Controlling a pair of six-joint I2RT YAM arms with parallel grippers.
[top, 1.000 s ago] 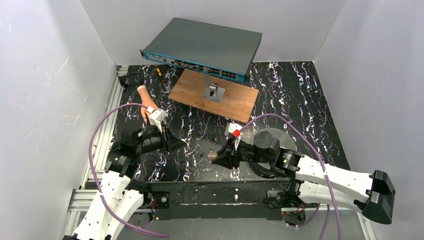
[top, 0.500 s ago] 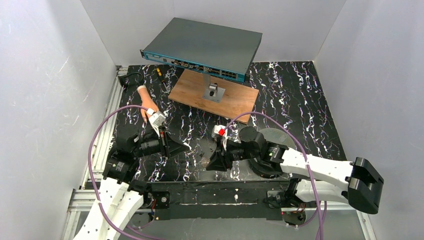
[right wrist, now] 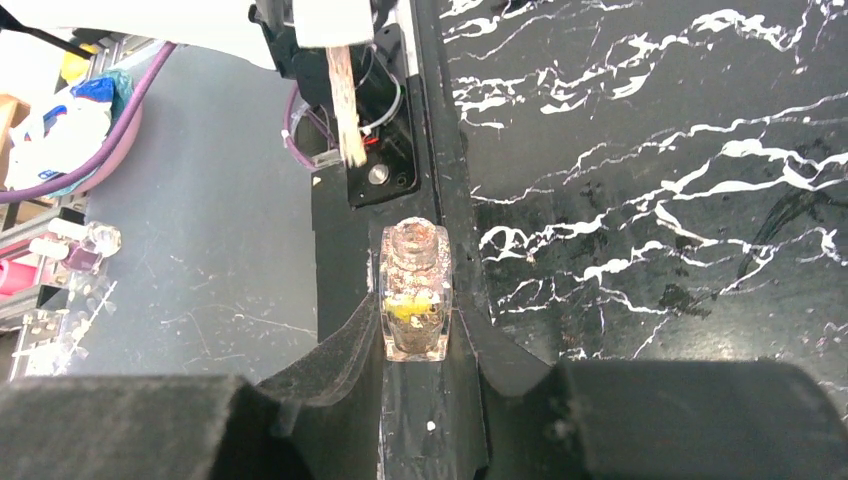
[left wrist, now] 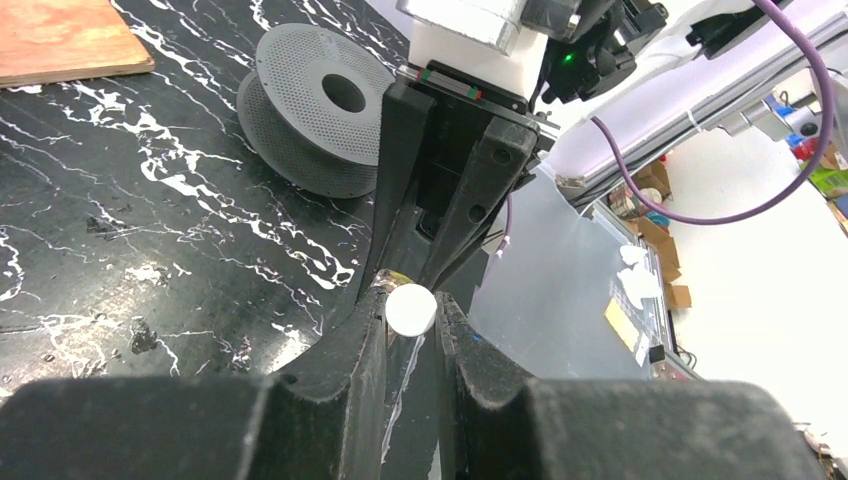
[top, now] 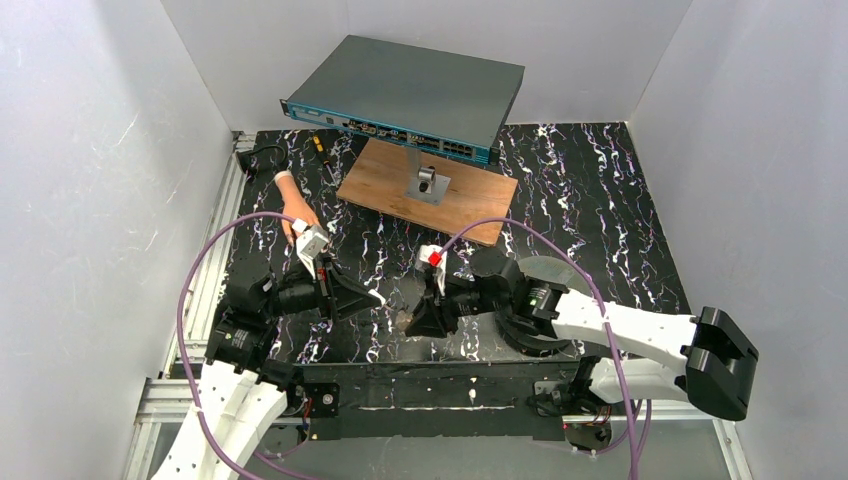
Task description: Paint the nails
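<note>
The peach mannequin hand [top: 293,208] lies at the back left of the black marbled table; its nails are too small to make out. My left gripper [top: 375,297] [left wrist: 411,312] is shut on a round white cap [left wrist: 411,310]. A tan brush [right wrist: 345,105] sticks out from that cap toward the right gripper. My right gripper [top: 410,320] [right wrist: 415,325] is shut on a small clear glass bottle [right wrist: 415,290] with an open neck and a yellow patch inside. The two grippers face each other tip to tip near the table's front middle. The brush tip is a little short of the bottle's neck.
A grey network switch [top: 410,95] stands on a metal post on a wooden board [top: 430,190] at the back. A grey filament spool [top: 545,285] [left wrist: 320,110] lies under the right arm. Small tools and a cable [top: 265,155] lie at the back left. White walls surround the table.
The two grippers have closed in on each other: the left moved right with the cap, the right moved left with the bottle. Both grips are unchanged.
</note>
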